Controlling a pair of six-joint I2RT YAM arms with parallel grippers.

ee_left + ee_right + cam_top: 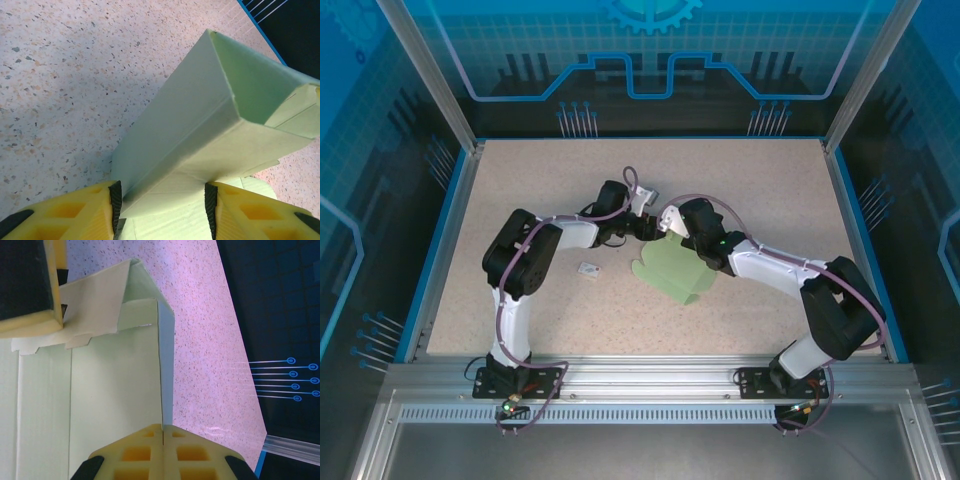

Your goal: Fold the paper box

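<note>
- Pinching the near edge of an upright wall of the paper box (115,390), your right gripper (163,436) has its fingers fully closed on the thin card. The wall runs straight out from the fingertips.
- Your left gripper (162,202) stands about half open, and a folded-up hollow section of the box fills the gap between its pads (115,205). Both pads seem to touch it, so it reads as a light hold.
- The box rests on the table (520,200) between the two sets of fingers. It is partly folded, with flaps loose beyond the left fingertips.
- Risk: if you pull the two grips apart, the thin card probably tears or creases off its score lines.
- Risk: if you squeeze the left pads harder, the hollow section likely crushes flat.
- Risk: the right pinch is on a narrow edge, so a twist could let the wall slip out.
- Risk: the tabbed flap beside the left finger may catch and bend the wrong way.
- Writing: none readable. The card is plain mint green, with no brand or label.
</note>
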